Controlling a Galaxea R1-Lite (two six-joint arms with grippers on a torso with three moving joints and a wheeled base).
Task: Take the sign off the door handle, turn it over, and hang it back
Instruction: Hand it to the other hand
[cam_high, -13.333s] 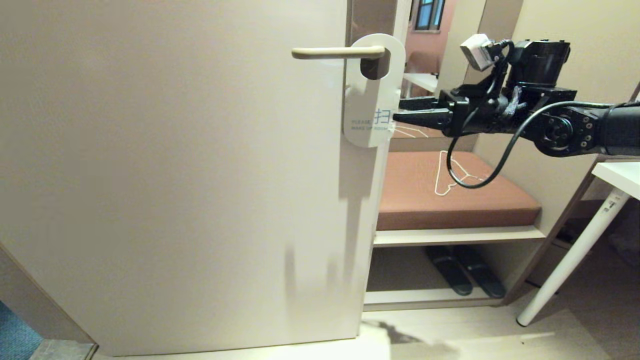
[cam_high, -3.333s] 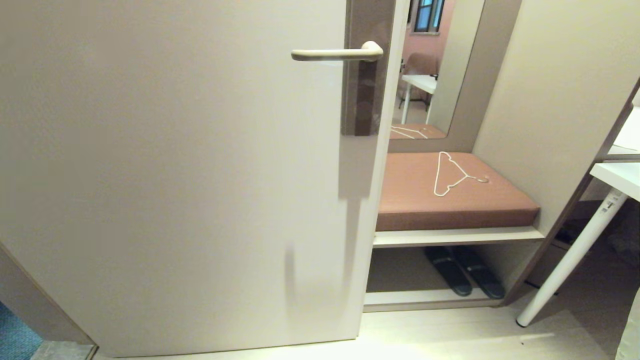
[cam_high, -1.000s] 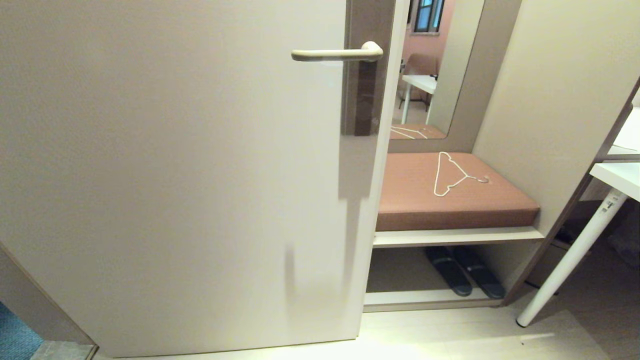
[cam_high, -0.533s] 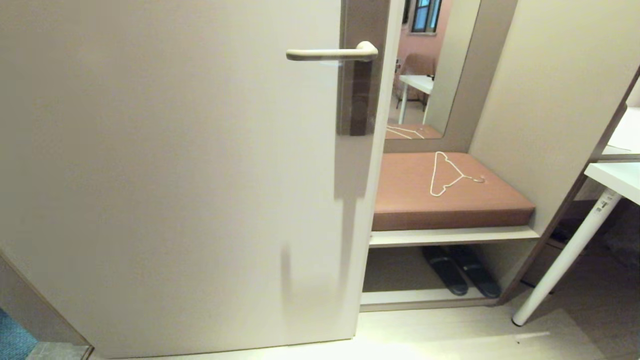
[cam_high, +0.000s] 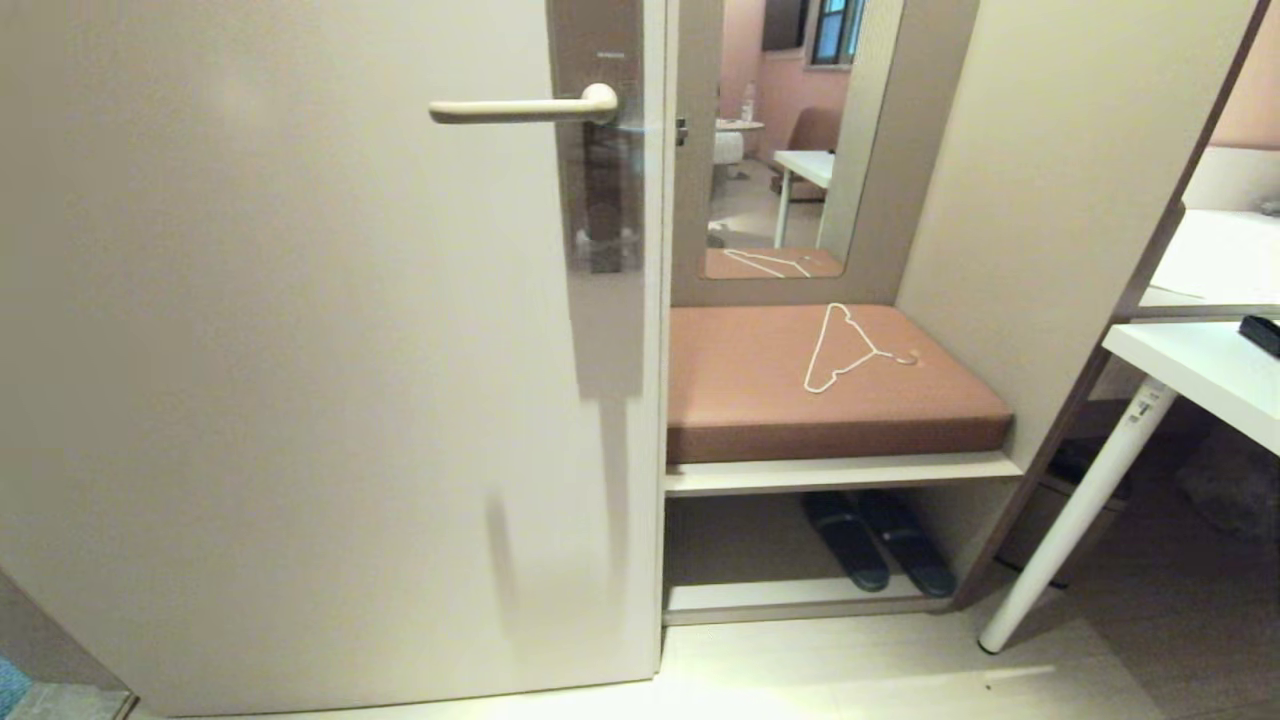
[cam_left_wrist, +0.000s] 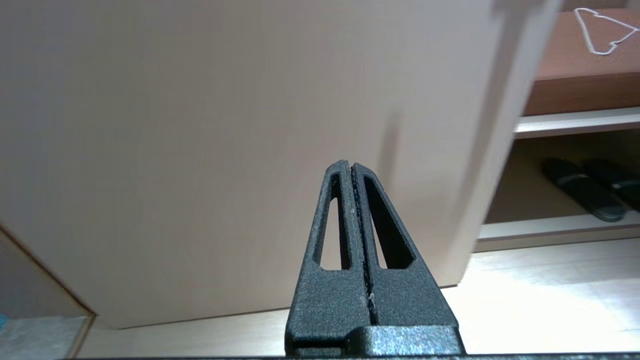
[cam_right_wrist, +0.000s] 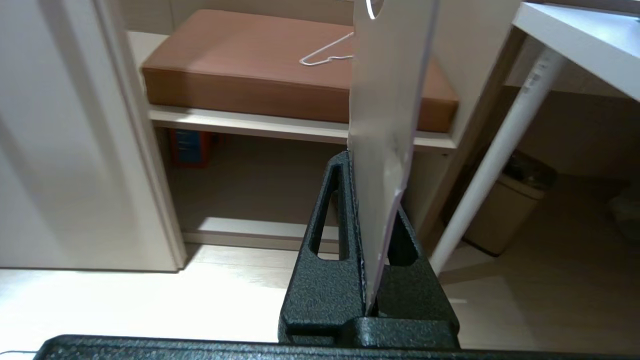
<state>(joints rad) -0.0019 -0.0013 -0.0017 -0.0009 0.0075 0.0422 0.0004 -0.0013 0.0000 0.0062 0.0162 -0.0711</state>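
Sign (cam_right_wrist: 385, 115) is off the door: it sits pinched between the closed fingers of the right claw (cam_right_wrist: 367, 165), standing edge-on out of the tips, with the curve of its round hole just showing at its far end. Only a pale, plain face of it shows from the right wrist, and no lettering can be made out.

Going from the left, the big cream door (cam_high: 300, 350) fills most of the head view. Low in front of it the left claw (cam_left_wrist: 352, 167) hangs with its two black fingers pressed flat together and nothing between them, pointing toward the foot of the door above the pale floor (cam_left_wrist: 525, 300). Neither arm reaches into the head view.

Further right, the door handle (cam_high: 520, 108) juts out level from its tall glossy plate (cam_high: 600, 150), bare, with nothing hung over it. Past the door's edge is a mirror (cam_high: 790, 130), and under it a brown cushioned seat (cam_high: 760, 400) with a thin white wire hanger (cam_high: 850, 350) lying flat on top. A pair of dark slippers (cam_high: 880, 545) lies on the shelf beneath. The right claw points toward this seat, with the sign rising in front of the cushion. At the far right stands a white table (cam_high: 1200, 370) on a slanted white leg (cam_high: 1070, 520).
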